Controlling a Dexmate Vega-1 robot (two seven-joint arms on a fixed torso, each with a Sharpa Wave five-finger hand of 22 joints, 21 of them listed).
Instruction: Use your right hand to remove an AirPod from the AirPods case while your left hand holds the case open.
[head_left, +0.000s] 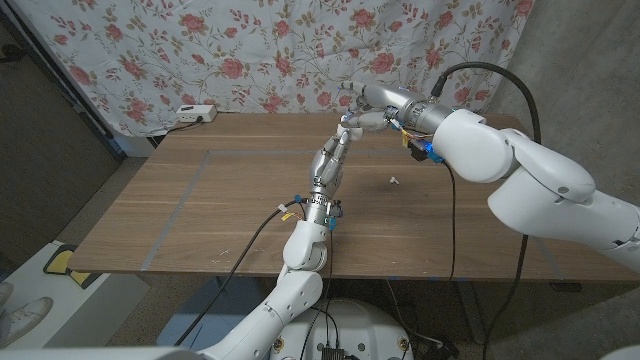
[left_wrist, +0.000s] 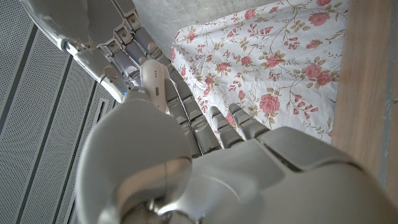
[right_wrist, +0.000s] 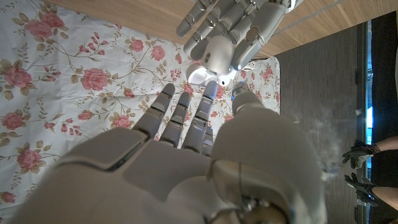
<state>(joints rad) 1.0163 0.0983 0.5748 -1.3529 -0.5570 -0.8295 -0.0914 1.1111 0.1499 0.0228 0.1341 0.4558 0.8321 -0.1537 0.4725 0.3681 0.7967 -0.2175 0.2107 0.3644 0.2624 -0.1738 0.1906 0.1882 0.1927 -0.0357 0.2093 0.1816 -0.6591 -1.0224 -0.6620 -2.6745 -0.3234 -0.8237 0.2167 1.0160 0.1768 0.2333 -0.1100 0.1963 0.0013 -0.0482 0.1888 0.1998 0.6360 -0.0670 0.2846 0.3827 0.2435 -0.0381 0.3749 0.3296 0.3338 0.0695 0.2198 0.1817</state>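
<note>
My left hand (head_left: 333, 160) is raised above the middle of the wooden table (head_left: 200, 210) and holds the small white AirPods case (head_left: 351, 124) at its fingertips. In the right wrist view the left hand (right_wrist: 236, 18) grips the case (right_wrist: 211, 57), whose open side glows white and faces my right hand (right_wrist: 186, 162). My right hand (head_left: 378, 103) reaches in from the right, fingers stretched out just short of the case, with nothing visible between them. In the left wrist view the case (left_wrist: 154, 81) stands above my left hand (left_wrist: 205, 168), with the right hand's fingers (left_wrist: 106, 37) close beside it.
A small white piece (head_left: 394, 181) lies on the table to the right of my left arm. A white box (head_left: 195, 113) sits at the table's far left edge. A floral cloth (head_left: 250, 50) hangs behind the table.
</note>
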